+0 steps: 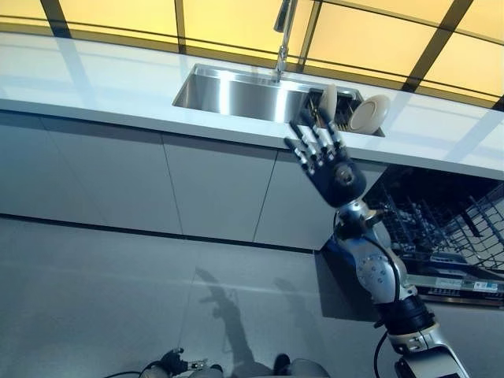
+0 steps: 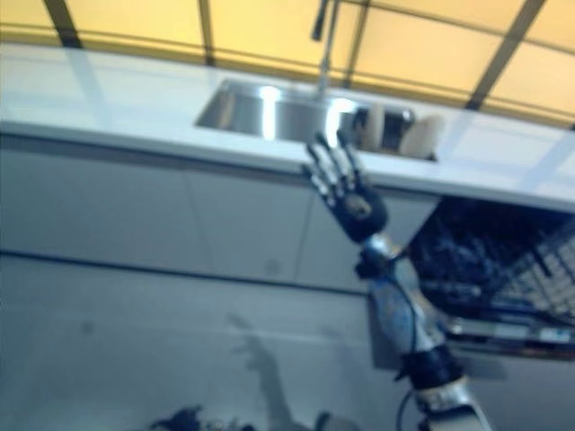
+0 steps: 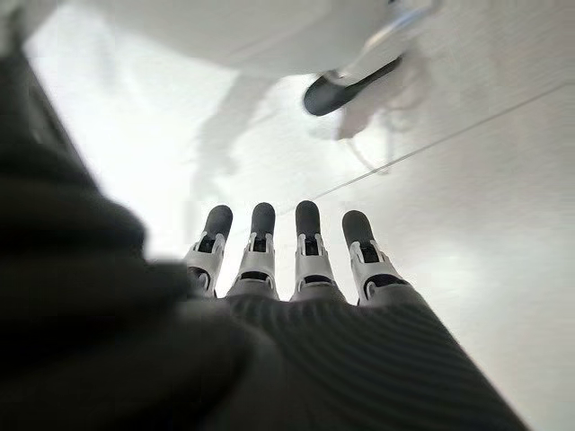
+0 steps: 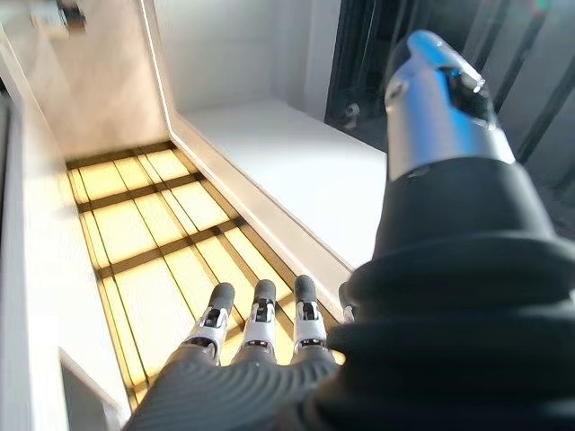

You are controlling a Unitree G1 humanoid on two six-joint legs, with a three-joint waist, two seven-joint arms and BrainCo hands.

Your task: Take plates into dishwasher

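Observation:
Two pale plates (image 1: 370,113) stand on edge in a dark rack at the right end of the steel sink (image 1: 236,90). My right hand (image 1: 327,157) is raised in front of the counter, just below and left of the plates, touching nothing. Its fingers (image 4: 257,319) are straight and spread, so it is open and empty. The dishwasher (image 1: 441,228) stands open at the right under the counter, its wire rack pulled out. My left hand (image 3: 307,256) hangs low over the floor, fingers straight, holding nothing; it also shows small at the bottom edge (image 1: 169,364).
A tall tap (image 1: 282,31) rises behind the sink. The white counter (image 1: 94,87) runs across the view above grey cabinet fronts (image 1: 213,189). Grey tiled floor (image 1: 102,299) lies in front. The open dishwasher door (image 1: 465,287) juts out at the lower right.

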